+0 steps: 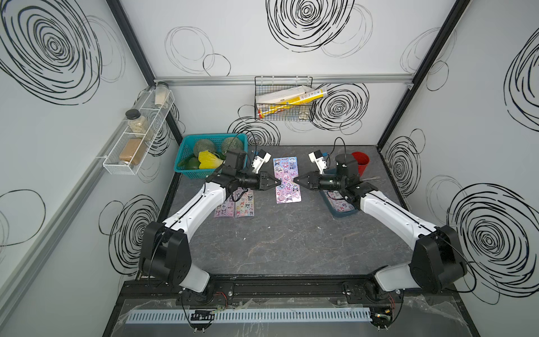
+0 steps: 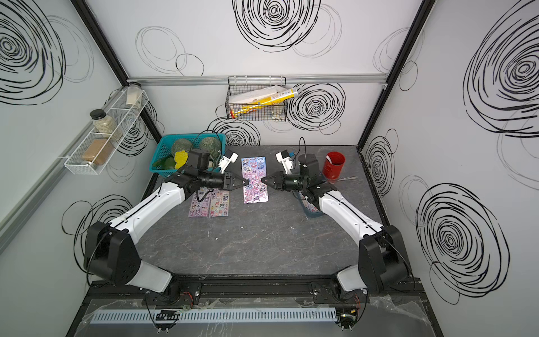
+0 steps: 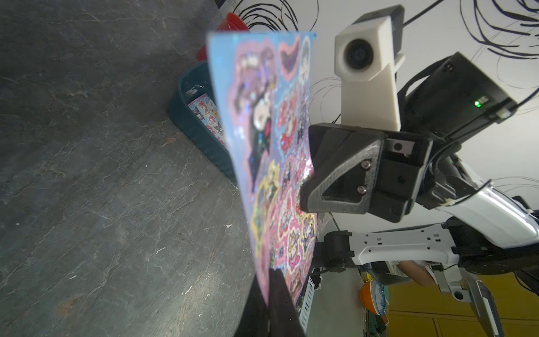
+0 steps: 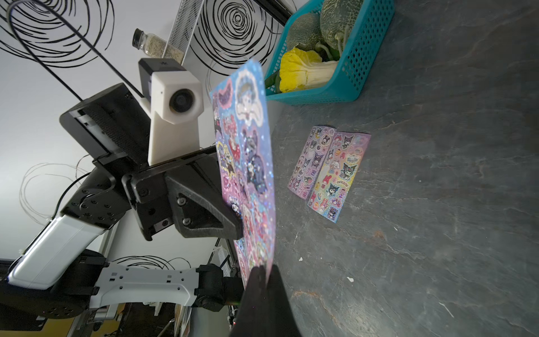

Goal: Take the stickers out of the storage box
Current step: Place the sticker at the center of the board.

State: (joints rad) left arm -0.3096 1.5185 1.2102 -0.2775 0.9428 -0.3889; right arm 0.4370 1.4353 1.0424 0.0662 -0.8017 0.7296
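Right pincer (image 4: 264,274), blurred, on sticker sheet (image 4: 248,163)

A robot lab booth (scribble-printed wall panels (image 1: 248,43), aluminium frame rail (image 1: 218,79)).

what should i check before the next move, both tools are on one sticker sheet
1. Left tool shut on the held sheet: ok.
2. Right tool shut on its opposite edge: ok.
3. Held sheet lifted off the table: ok.
4. Two loose sheets lying flat on the table: ok.
5. Box emptied: not ok, stickers still inside.
6. How many are left in it: cannot tell.
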